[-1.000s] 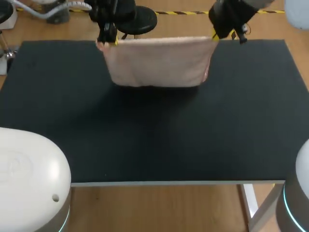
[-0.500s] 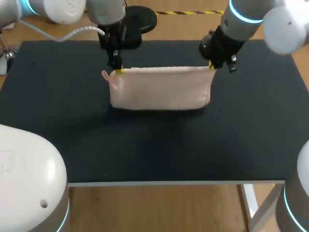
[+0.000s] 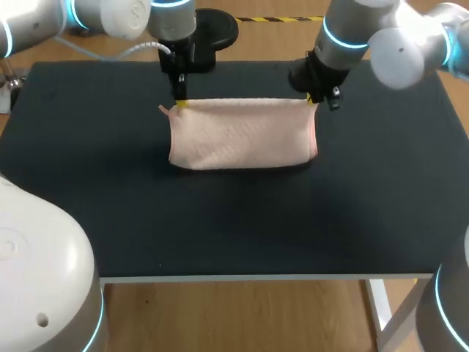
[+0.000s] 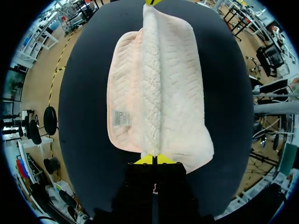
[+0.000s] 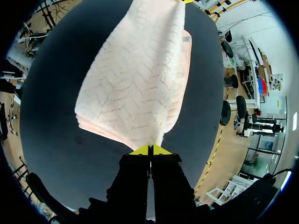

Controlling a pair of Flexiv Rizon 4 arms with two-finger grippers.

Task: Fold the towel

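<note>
Pink towel (image 3: 242,136), doubled over, is on the far half of the black tabletop (image 3: 220,220), long side running left-right. Its far edge is strung taut between the two tools, and its near edge rests on the tabletop. Left tool (image 3: 179,103) is clamped on the far-left corner, yellow tips nearly together with cloth pinched between. Right tool (image 3: 313,99) grips the far-right corner likewise. A small label (image 4: 121,117) shows on the lower layer.

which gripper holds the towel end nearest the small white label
The left gripper: the label sits on the towel, on its lower layer just ahead of its fingers, while the right gripper holds the far end.
</note>
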